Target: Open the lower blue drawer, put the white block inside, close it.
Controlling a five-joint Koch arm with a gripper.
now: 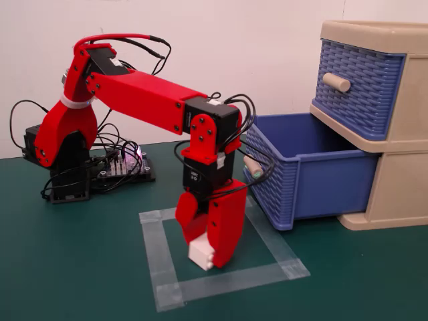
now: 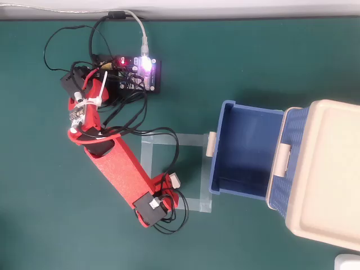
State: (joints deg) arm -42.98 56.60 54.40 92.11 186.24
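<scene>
The red gripper (image 1: 208, 257) is pinching the white block (image 1: 199, 255) between its jaws inside the tape square (image 1: 160, 267); the lower blue drawer (image 1: 314, 177) is standing open beside them.

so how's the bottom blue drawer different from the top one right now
The lower drawer is pulled well out of the cabinet and looks empty in the overhead view; the upper drawer is almost pushed in. The lower drawer's knob has a greenish tip; the upper drawer's knob is plain beige. Both are blue woven-look plastic.
</scene>
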